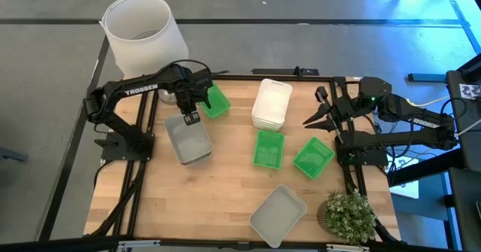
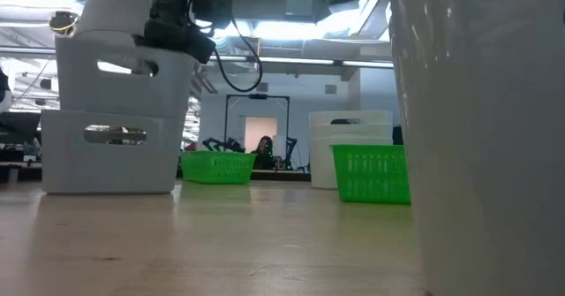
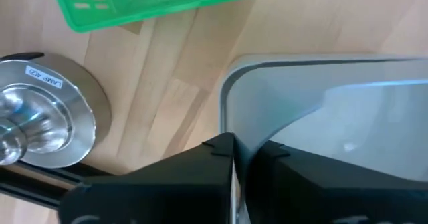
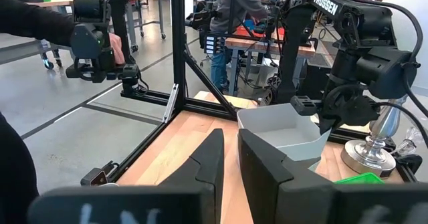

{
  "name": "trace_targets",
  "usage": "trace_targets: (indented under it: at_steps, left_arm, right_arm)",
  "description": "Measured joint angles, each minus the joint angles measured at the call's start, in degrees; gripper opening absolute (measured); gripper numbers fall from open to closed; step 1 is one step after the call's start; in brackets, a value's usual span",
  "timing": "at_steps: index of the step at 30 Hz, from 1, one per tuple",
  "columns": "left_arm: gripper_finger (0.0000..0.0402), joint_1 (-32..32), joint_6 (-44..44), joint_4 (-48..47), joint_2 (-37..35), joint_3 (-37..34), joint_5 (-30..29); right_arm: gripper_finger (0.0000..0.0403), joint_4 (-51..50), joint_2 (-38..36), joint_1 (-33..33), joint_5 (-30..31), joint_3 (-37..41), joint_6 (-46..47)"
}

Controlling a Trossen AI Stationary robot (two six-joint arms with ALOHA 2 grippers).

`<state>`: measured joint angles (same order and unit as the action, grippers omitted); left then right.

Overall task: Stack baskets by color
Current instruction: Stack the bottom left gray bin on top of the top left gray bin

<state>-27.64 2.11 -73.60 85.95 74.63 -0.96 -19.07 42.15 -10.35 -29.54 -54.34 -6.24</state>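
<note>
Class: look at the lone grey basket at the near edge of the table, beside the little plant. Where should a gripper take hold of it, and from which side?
Grip a rim wall of the grey basket, coming straight down from above. It lies open side up and empty, so one finger can probably slip inside a thin upright wall and one outside. Choose a side away from the plant.

My left pincer [image 1: 191, 117] sits at the far rim of a basket [image 1: 188, 141] on the worktop's [image 1: 218, 195] left, another basket [image 1: 216, 101] just beyond, a stack [image 1: 271, 104] to their right.
</note>
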Motion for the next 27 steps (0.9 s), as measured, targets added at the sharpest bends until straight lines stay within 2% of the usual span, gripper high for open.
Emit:
trace_targets:
  at_steps: [10, 16, 23, 27]
  left_arm:
    - [0.0045, 0.0, -0.46, -0.31, -0.08, -4.21, 0.65]
    - [0.0048, 0.02, -0.49, -0.23, -0.07, -5.33, 0.54]
    - [0.0044, 0.02, -0.49, 1.01, -0.07, -5.33, -4.1]
    - [0.0042, 0.18, -1.3, 0.97, -0.07, -5.33, -3.92]
  right_arm:
    - [0.0048, -0.02, 0.02, 0.0, 0.02, 0.02, 0.0]
    - [0.0048, 0.0, 0.0, 0.01, 0.02, 0.01, -0.01]
    - [0.0048, 0.0, 0.02, 0.01, 0.02, 0.0, 0.07]
    - [0.0048, 0.0, 0.02, 0.0, 0.04, 0.02, 0.11]
